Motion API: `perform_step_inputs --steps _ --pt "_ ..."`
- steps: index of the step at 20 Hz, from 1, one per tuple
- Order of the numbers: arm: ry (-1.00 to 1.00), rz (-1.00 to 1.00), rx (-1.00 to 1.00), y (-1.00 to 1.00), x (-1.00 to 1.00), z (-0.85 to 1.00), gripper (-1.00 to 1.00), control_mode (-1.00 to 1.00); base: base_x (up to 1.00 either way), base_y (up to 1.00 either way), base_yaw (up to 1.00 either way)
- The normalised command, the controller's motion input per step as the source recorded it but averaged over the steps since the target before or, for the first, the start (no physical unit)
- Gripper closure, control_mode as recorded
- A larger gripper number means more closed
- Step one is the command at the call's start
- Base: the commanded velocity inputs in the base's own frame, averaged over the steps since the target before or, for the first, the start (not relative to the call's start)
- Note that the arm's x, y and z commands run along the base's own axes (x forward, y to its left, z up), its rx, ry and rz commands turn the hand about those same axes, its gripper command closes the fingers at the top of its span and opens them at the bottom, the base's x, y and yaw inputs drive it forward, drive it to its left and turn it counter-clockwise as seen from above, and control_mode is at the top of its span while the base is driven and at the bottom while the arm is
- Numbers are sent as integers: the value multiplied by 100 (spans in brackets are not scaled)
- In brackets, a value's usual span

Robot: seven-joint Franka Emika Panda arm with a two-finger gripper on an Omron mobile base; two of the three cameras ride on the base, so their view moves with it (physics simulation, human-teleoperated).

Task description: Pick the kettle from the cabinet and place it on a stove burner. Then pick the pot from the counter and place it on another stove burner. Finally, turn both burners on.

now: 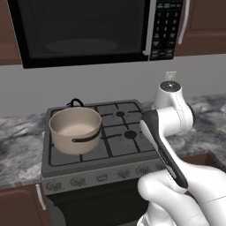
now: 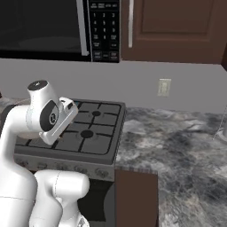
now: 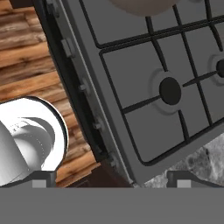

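Matt beige pot [image 1: 75,129] on grey steel stove [image 1: 110,152].

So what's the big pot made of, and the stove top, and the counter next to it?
The pot looks like matte beige enamel or ceramic: even tan, paler inside, no shine, with a dark handle. It could be coated metal. The stove top looks like brushed grey steel, smooth and flat, under dark metal grates. The counter looks like polished stone, mottled grey with dark veins.
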Motion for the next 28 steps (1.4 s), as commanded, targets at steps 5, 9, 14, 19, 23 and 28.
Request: perform_step_inputs --steps 5,9,14,19,23,28 --pt "0 0 0 0 0 0 -100 100 0 -36 3" --pt "0 0 0 0 0 0 -100 100 3 -16 15" --pt "0 0 0 0 0 0 -100 100 13 -21 15" --pt "0 0 0 0 0 0 -100 100 24 -25 12" --pt "0 0 0 0 0 0 -100 100 44 -19 10" --pt "0 0 0 0 0 0 -100 100 46 -17 9"
